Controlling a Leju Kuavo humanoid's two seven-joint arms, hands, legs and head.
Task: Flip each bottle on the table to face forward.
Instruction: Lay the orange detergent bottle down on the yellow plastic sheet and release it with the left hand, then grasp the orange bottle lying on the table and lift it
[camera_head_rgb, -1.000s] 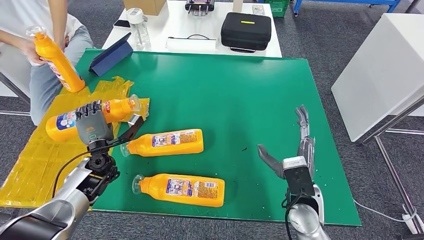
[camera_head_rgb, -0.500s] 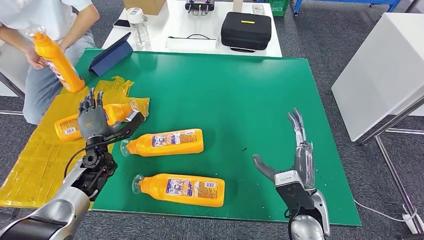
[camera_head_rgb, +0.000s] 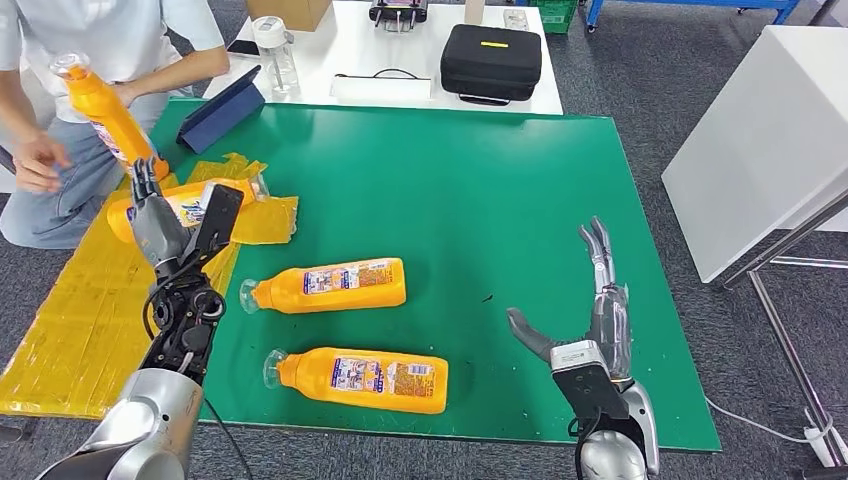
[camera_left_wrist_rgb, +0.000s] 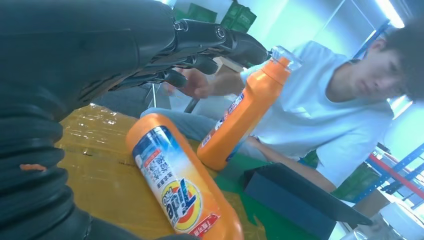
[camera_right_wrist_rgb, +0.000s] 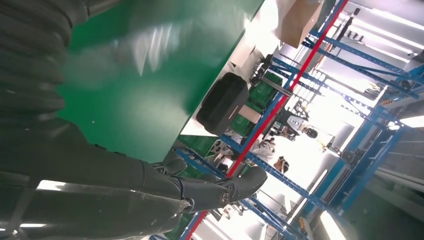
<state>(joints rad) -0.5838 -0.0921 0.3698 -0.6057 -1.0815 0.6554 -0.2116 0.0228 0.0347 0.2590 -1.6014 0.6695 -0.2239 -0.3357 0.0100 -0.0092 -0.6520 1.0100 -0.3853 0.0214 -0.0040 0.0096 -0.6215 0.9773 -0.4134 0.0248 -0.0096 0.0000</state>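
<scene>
Green bench (camera_head_rgb: 480, 200), white table behind it, yellow sheet (camera_head_rgb: 70, 310) over the bench's left edge. Person (camera_head_rgb: 110, 30) seated at the far left corner, next to an upright bottle (camera_head_rgb: 110, 115).

Three bottles lying flat: one on the sheet (camera_head_rgb: 190, 205), one mid-bench (camera_head_rgb: 330, 285), one near the front edge (camera_head_rgb: 365, 378). The two on the green show labels up, caps pointing left. Label of the sheet bottle also up in the left wrist view (camera_left_wrist_rgb: 175, 192).

Left robot hand (camera_head_rgb: 170, 225): raised over the sheet bottle, fingers spread, gripping nothing. Right robot hand (camera_head_rgb: 590, 320): open, fingers extended, hovering above the bench right of the bottles, empty.

Probable step: picking the next bottle to turn, likely the mid-bench one, nearest the left robot hand.

To do it well:
- Come down over the body, not the neck; wrap across the width.
- Roll about the long axis, check the label side before letting go.
- Smooth round plastic, likely to slip and roll; set down gently.
- Keep clear of the person's hand (camera_head_rgb: 35, 160) near the sheet.
- Right robot hand better placed for the front bottle.
</scene>
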